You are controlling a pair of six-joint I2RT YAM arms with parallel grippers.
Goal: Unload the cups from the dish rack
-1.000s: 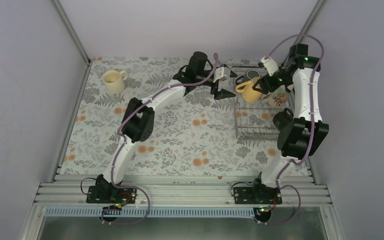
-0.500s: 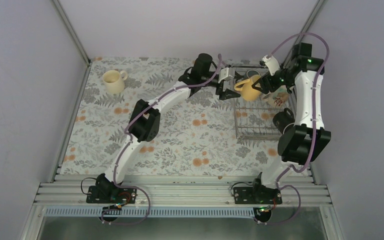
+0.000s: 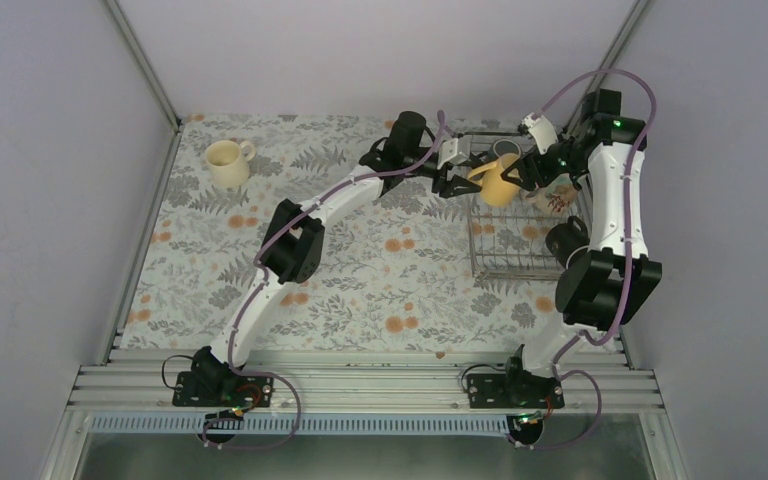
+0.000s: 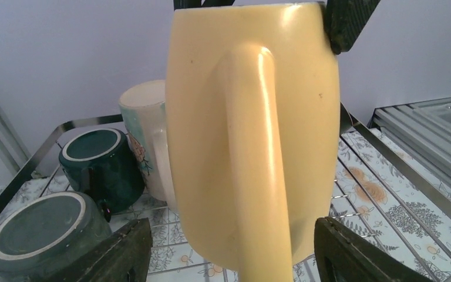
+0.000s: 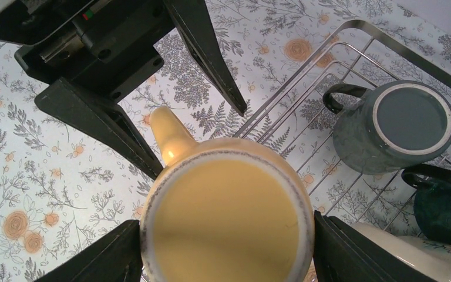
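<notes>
The yellow mug [image 3: 500, 183] is hanging upside down, mouth down, over the dish rack's [image 3: 505, 262] left side. Its handle is pointing at the left gripper [image 3: 460, 182], whose fingers are standing apart on either side. The right gripper [image 3: 522, 170] is clamping the mug's body. The right wrist view is showing an inverted grey mug [image 5: 396, 126] and a teal mug [image 5: 443, 214]. A floral tablecloth [image 3: 360, 270] is covering the table.
</notes>
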